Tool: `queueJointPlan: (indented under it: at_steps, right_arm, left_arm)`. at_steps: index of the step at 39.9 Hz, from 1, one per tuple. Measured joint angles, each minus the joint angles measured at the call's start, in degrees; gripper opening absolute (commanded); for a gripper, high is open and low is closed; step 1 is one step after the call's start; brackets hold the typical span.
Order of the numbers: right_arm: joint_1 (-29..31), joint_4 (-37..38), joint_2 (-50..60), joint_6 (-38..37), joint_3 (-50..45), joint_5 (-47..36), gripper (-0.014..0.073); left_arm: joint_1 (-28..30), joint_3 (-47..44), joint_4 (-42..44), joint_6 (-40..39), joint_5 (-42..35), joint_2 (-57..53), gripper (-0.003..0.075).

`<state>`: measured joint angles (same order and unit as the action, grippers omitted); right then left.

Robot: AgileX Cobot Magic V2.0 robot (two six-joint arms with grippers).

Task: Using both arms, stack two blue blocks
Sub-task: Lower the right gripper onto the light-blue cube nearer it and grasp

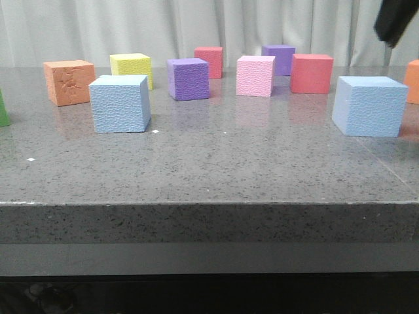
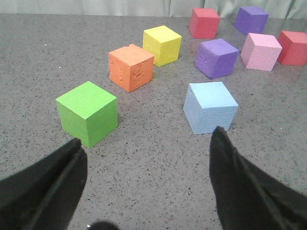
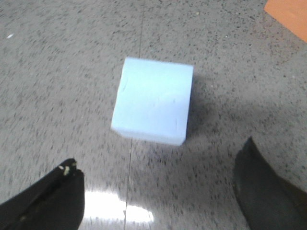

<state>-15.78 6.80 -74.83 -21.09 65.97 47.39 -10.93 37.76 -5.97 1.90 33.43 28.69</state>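
One pale blue block (image 1: 120,103) stands on the left part of the table; it also shows in the left wrist view (image 2: 210,107), just beyond my left gripper's right finger. My left gripper (image 2: 146,139) is open and empty above the bare table, out of the front view. The second pale blue block (image 1: 370,105) stands at the right; in the right wrist view (image 3: 153,99) it lies ahead of my right gripper (image 3: 158,160), which is open, empty and above the table. A dark part of the right arm (image 1: 396,21) shows at the front view's top right.
A green cube (image 2: 88,112), orange cube (image 2: 130,67), yellow cube (image 2: 162,44), purple cubes (image 1: 188,78) (image 1: 279,58), pink cube (image 1: 255,75) and red cubes (image 1: 311,73) (image 1: 209,61) stand around the back. Another orange cube (image 1: 413,81) sits at the right edge. The table's front edge (image 1: 209,204) is near.
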Motion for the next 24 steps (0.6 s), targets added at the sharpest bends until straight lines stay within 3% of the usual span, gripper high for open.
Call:
queueJointPlan:
  at_steps: [14,24]
  right_arm:
    - [0.0,1.42,-16.31,-4.67,11.75,1.16,0.0634]
    - [0.0,1.95,-22.2,-5.34,12.62,1.87,0.0634]
  left_arm:
    - [0.0,0.0,0.0,0.0,0.0,0.0,0.0512]
    - [0.0,0.0,0.1,0.0,0.0,0.0,0.0512]
